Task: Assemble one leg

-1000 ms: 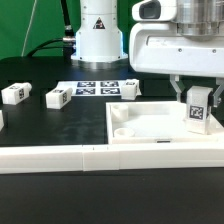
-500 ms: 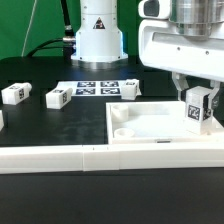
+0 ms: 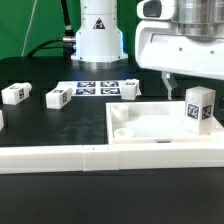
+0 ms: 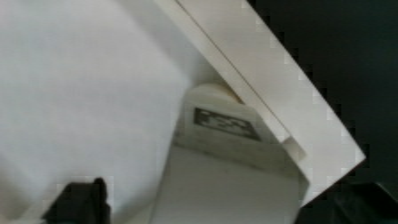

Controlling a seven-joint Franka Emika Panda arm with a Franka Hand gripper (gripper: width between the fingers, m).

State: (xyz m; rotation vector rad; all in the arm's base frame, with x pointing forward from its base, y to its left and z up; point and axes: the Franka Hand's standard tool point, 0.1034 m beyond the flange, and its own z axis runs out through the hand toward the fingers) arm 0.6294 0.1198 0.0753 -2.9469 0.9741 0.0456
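Your tool (image 3: 178, 78) hangs just above the leg (image 3: 199, 108), its fingers apart and holding nothing. The leg stands upright at the panel (image 3: 150, 125) corner on the exterior view's right. It looks light, stiff and smooth; grip its flat sides. The panel's raised rim is close, the counter (image 3: 40, 125) beyond is roomy.
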